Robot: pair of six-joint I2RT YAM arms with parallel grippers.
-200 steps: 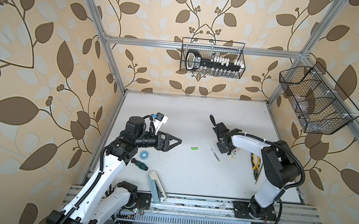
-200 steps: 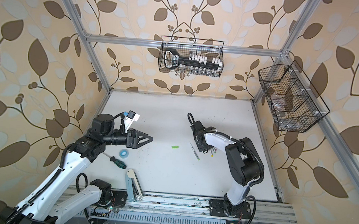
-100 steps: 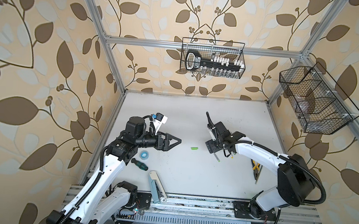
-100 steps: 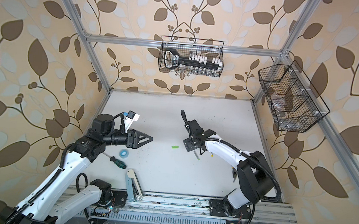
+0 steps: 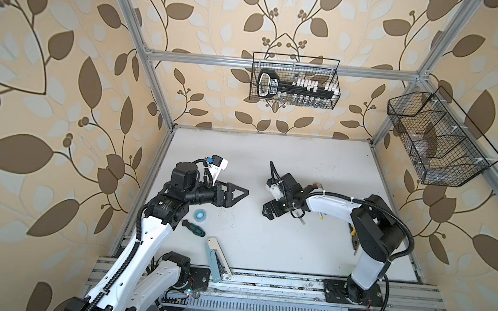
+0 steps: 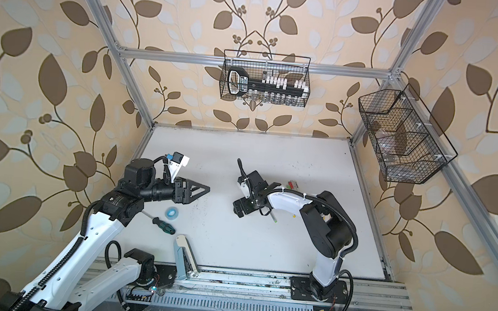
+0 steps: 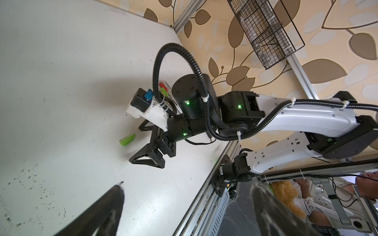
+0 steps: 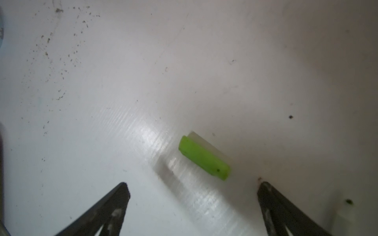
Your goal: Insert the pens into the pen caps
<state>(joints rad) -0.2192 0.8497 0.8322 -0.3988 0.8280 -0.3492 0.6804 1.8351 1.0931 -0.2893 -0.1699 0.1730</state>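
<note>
A green pen cap (image 8: 204,158) lies flat on the white table, just ahead of my right gripper (image 8: 192,185), whose fingers stand wide open and empty on either side of it. The left wrist view shows the same cap (image 7: 127,139) at the tips of the right gripper (image 7: 135,144). In both top views the right gripper (image 5: 267,211) hides the cap. A pen (image 6: 273,218) with a green tip pokes out from under the right arm. More pens with red and green ends (image 6: 292,184) lie behind that arm. My left gripper (image 5: 245,192) hovers open and empty at the left.
Near the left arm lie a pale blue tape roll (image 5: 199,214), a green-and-black screwdriver (image 5: 195,227) and a pale blue stapler (image 5: 215,258). Yellow-handled pliers (image 5: 354,234) sit beside the right arm's base. Wire baskets hang on the back wall (image 5: 294,81) and right wall (image 5: 434,140).
The right arm has stretched out to the left, from over the pens to the green cap, and its gripper has opened wide. The left arm has not moved.
</note>
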